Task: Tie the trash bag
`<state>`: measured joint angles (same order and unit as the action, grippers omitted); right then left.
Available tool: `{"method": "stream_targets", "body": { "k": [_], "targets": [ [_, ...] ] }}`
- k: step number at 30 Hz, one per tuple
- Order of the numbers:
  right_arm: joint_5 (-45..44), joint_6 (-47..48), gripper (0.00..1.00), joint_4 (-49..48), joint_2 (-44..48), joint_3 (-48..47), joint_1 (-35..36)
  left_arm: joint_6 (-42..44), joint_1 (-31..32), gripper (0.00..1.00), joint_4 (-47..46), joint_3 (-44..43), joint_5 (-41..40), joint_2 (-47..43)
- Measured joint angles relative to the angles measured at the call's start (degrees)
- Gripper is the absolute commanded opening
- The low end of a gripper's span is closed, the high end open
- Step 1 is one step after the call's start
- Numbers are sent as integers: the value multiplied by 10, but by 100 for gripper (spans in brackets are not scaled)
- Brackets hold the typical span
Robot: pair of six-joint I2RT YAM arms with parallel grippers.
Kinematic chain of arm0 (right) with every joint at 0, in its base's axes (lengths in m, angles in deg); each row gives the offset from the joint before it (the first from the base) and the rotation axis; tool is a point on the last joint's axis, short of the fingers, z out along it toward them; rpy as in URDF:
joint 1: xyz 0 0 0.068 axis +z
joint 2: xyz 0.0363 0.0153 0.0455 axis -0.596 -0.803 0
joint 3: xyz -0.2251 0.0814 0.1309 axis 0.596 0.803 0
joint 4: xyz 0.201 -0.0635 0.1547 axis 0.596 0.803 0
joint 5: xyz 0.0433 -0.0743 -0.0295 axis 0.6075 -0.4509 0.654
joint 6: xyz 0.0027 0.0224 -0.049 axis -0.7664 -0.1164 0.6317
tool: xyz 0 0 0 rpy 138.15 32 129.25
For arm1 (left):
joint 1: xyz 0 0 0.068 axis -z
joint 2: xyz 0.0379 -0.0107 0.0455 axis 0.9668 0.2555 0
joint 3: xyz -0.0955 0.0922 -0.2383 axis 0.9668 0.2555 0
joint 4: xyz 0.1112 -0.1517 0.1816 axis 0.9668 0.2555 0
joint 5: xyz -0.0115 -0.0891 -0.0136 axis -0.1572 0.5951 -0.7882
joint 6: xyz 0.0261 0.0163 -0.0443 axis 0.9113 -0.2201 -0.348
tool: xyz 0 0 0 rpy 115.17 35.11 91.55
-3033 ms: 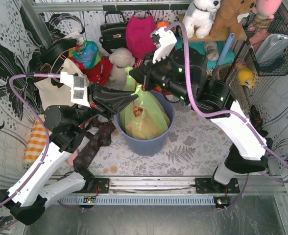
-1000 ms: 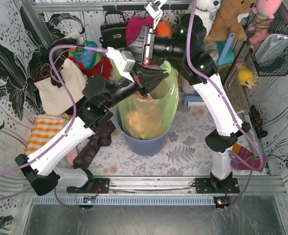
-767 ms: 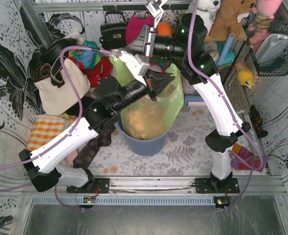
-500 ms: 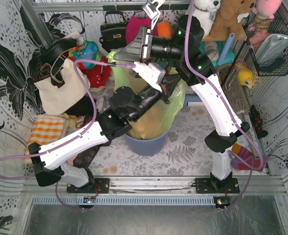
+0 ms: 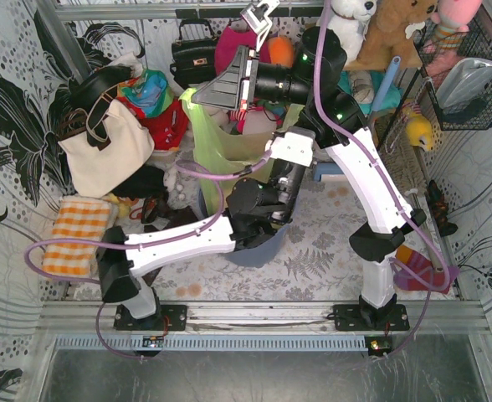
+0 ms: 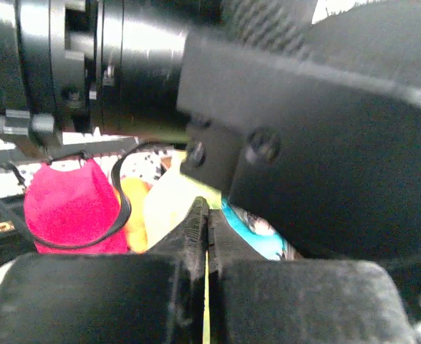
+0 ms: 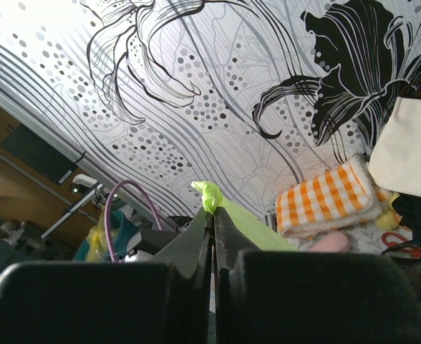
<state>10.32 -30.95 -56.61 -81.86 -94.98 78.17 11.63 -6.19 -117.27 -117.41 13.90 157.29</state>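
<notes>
The lime-green trash bag (image 5: 221,138) stands in the blue-grey bin (image 5: 258,249), its top pulled up and stretched wide. My right gripper (image 5: 195,97) points left high over the bag and is shut on one bag corner; in the right wrist view a green tip (image 7: 210,193) sticks out past my right gripper (image 7: 212,212). My left gripper (image 5: 299,126) sits at the bag's right side, tucked under the right arm. In the left wrist view my left gripper (image 6: 207,215) is shut on a thin green film (image 6: 206,287). The bag's contents are hidden.
A white tote bag (image 5: 104,146), a black handbag (image 5: 194,50) and a pink bag (image 5: 229,46) stand at the back left. An orange checked cloth (image 5: 70,236) lies at the left. Plush toys (image 5: 346,21) and a wire basket (image 5: 468,79) fill the back right.
My left arm has swung right across the bin, carrying its bag edge under the right arm. The right gripper kept its corner and shifted slightly left. The bag top is stretched wider.
</notes>
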Motion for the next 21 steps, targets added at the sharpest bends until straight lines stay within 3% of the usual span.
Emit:
{"method": "stream_targets", "body": {
  "k": [4, 13, 17, 21],
  "targets": [
    [0, -7, 0, -2, 3, 0, -3, 54, 1, 0, -52, -54, -28, 43],
    [2, -33, 0, -44, 17, -40, -3, 97, 3, 0, -70, -174, -36, 87],
    [0, -35, 0, -57, 17, -36, 5, 101, 8, 0, -71, -165, -34, 75],
    [-1, -35, 0, -58, 17, -5, 24, 85, 10, 0, -75, -84, -31, 27]
  ]
}}
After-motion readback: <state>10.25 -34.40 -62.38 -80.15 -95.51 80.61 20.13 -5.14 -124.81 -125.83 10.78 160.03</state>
